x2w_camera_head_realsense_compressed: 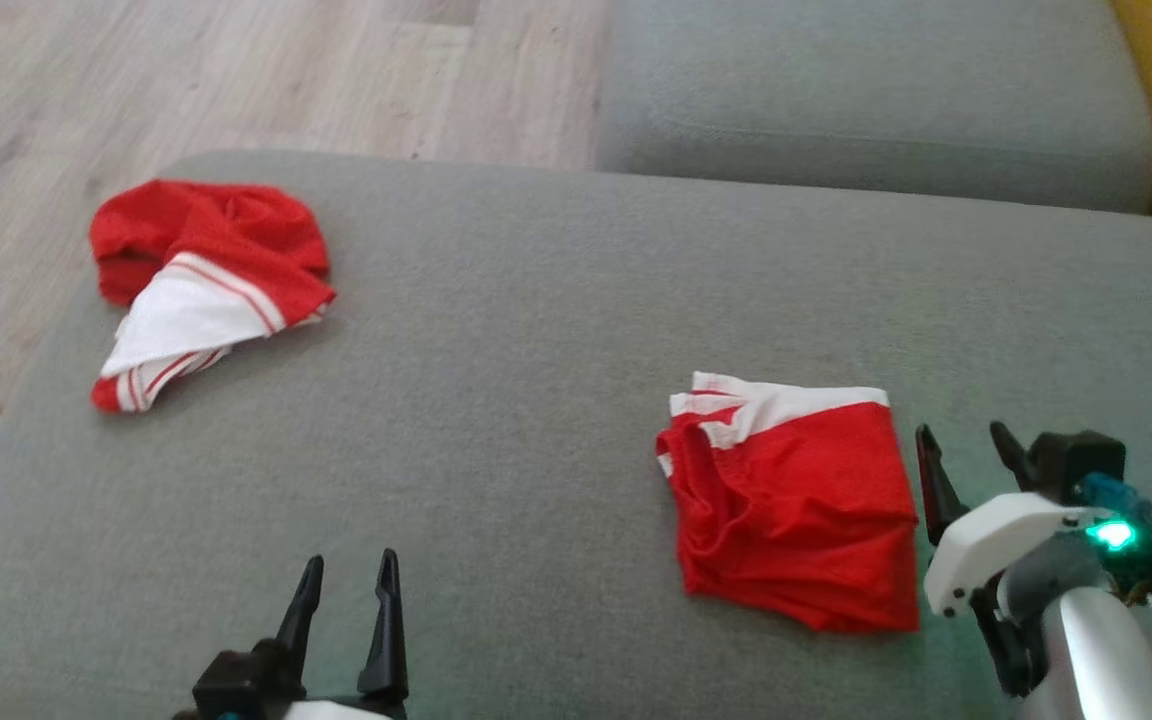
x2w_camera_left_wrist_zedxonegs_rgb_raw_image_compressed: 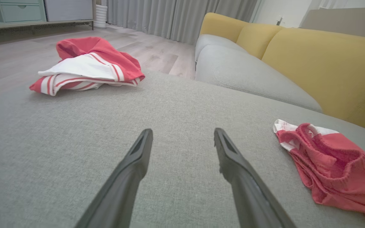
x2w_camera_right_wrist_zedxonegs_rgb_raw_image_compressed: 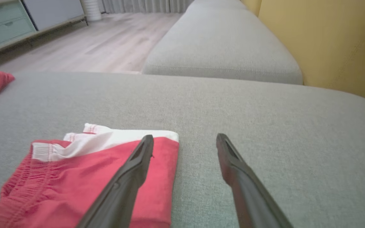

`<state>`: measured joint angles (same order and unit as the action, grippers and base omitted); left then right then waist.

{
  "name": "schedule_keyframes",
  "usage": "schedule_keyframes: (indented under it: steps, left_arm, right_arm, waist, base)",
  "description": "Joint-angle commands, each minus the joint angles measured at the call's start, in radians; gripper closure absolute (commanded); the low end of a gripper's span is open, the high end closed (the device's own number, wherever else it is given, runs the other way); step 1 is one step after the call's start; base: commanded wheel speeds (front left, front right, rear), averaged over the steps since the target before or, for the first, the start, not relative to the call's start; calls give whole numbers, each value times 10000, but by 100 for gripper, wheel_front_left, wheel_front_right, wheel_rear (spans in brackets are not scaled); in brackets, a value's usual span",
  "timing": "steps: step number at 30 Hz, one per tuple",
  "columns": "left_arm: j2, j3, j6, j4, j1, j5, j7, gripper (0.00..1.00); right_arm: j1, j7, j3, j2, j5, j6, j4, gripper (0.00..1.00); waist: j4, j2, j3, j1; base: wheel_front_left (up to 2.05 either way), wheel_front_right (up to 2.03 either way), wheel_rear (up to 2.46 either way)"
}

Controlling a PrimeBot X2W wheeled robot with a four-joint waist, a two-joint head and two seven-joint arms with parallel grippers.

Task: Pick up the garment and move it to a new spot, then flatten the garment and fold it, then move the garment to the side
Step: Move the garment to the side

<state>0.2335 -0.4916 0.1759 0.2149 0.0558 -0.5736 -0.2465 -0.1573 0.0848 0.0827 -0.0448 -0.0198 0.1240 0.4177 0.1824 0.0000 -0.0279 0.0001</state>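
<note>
Head view: folded red shorts (x2w_camera_head_realsense_compressed: 796, 510) lie at lower right beside the right pincer (x2w_camera_head_realsense_compressed: 961, 430); it and the left pincer (x2w_camera_head_realsense_compressed: 351, 560) gape wide, empty.

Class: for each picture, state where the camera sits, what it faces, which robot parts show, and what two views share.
Head view: on the head, facing down at the grey cushion; left gripper and right gripper, open.
Left wrist view: left wrist, facing the crumpled garment; own fingers.
Right wrist view: right wrist, facing the folded garment's edge; own fingers.
Shared: both wrist views show the folded garment.
</note>
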Motion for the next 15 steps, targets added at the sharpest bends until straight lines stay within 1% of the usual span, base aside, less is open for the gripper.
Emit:
schedule_keyframes:
  steps: [1,6,11,12,13,14,15]
  left_arm:
    - [-12,258,22,-233,-593,21,-37,0]
    - [-103,237,-6,-138,-630,43,-67,0]
    - [-188,286,-42,-72,-709,83,-101,0]
    - [-199,307,-46,-65,-717,91,-106,0]
    - [-207,330,-49,-61,-724,99,-111,0]
    - [-212,355,-52,-63,-730,109,-116,0]
    - [-219,373,-60,-64,-742,121,-120,0]
  right_arm:
    - [-466,97,-138,-55,117,67,-99,0]
    - [-697,534,77,-55,334,67,784,0]
    - [-837,857,44,-55,126,67,1491,0]
    - [-885,924,-15,-55,37,67,1608,7]
    - [-941,983,-75,-55,-65,67,1713,38]
    - [-1005,1039,-144,-55,-147,67,1813,53]
    - [-1076,1070,-216,-55,-196,67,1902,64]
  waist:
    - [261,0,201,-1]
    - [633,0,486,-1]
    - [775,0,776,-1]
    - [763,0,828,-1]
    - [739,0,881,-1]
    - [702,0,940,-1]
    - [661,0,995,-1]
  base:
    - [0,0,0]
    - [0,0,0]
    - [0,0,0]
    - [0,0,0]
    - [0,0,0]
    - [0,0,0]
    - [0,0,0]
